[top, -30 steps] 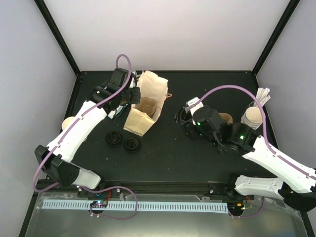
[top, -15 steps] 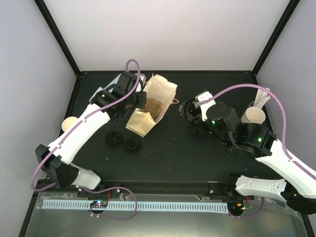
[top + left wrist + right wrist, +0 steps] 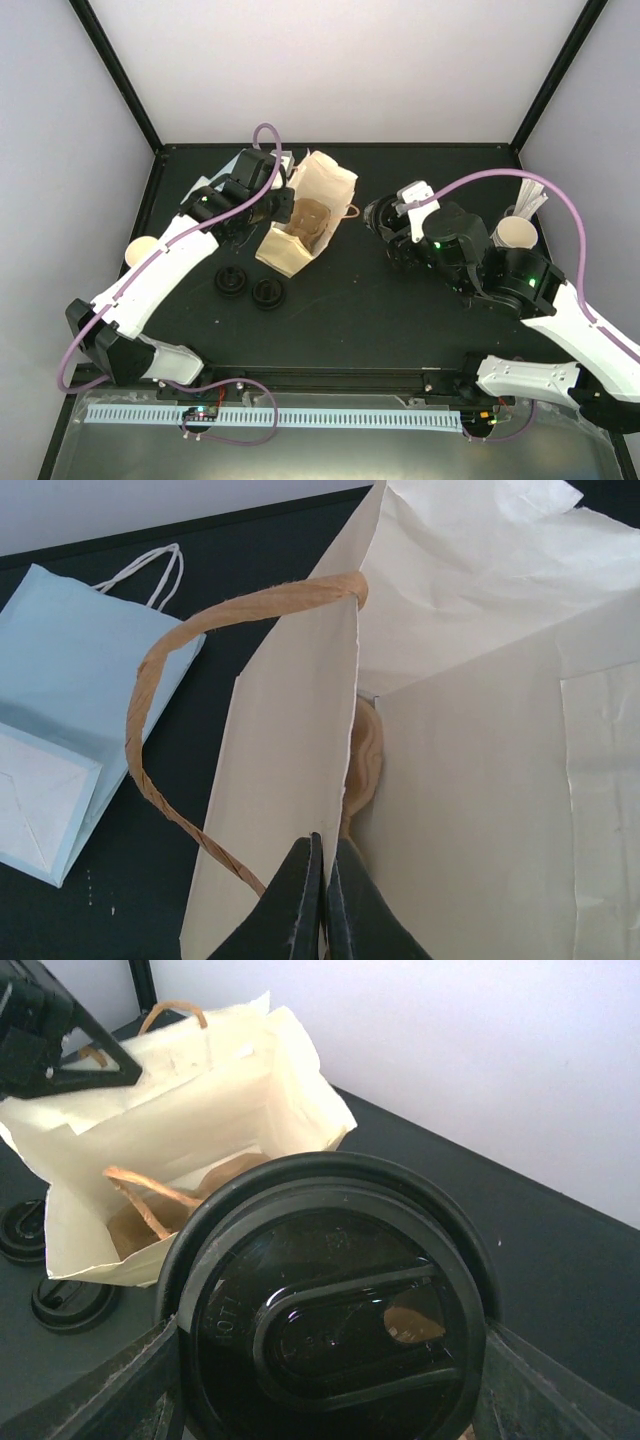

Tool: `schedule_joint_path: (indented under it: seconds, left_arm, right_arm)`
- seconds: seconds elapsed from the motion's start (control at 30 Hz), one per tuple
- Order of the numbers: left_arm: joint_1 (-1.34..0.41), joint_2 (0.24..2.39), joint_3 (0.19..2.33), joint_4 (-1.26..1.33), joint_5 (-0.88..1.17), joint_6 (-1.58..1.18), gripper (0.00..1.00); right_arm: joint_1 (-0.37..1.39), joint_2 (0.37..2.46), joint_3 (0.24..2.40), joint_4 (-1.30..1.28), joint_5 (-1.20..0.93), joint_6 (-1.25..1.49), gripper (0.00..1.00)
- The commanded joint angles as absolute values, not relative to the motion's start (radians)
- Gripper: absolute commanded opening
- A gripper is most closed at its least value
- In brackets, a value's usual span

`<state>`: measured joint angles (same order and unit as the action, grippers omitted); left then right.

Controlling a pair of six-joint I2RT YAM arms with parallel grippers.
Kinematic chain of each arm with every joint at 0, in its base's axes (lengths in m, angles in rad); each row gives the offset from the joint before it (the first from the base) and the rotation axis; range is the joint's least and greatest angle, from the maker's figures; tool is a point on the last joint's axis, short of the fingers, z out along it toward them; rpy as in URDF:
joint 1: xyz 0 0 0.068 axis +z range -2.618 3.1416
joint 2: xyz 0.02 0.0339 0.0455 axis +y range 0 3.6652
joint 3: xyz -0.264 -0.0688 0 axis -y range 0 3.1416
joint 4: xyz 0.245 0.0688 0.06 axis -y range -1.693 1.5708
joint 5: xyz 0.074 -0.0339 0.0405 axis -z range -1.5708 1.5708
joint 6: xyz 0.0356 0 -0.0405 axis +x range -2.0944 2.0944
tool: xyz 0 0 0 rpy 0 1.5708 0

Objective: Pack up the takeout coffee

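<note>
Lidded cup [image 3: 330, 1320] in right gripper [image 3: 335, 1390]

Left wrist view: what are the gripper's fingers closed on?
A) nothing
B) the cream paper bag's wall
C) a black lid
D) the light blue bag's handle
B: the left gripper pinches the upper edge of the cream paper bag wall; the light blue bag lies apart beside it.

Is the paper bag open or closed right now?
Open. The paper bag gapes at the mouth, brown showing inside; the left claw pinches one wall edge, and the right claw holds a black lid outside it.
</note>
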<state>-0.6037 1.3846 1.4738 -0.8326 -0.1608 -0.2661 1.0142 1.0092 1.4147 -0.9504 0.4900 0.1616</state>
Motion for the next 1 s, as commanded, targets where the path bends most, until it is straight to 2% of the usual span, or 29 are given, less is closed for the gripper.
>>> schedule_joint_path:
  seconds: [0.0, 0.43, 0.97]
  left_arm:
    - [-0.615, 1.351, 1.458, -0.78, -0.155, -0.222, 0.01]
    - [-0.698, 1.338, 1.454, -0.713, -0.085, -0.145, 0.02]
    - [-0.744, 1.341, 1.449, -0.672, -0.041, -0.1, 0.02]
  right_arm:
    - [1.011, 1.0, 1.476, -0.934, 0.533, 0.124, 0.61]
    - [1.011, 0.988, 1.53, -0.891, 0.529, 0.063, 0.58]
    - [1.011, 0.939, 1.375, -0.864, 0.333, 0.072, 0.58]
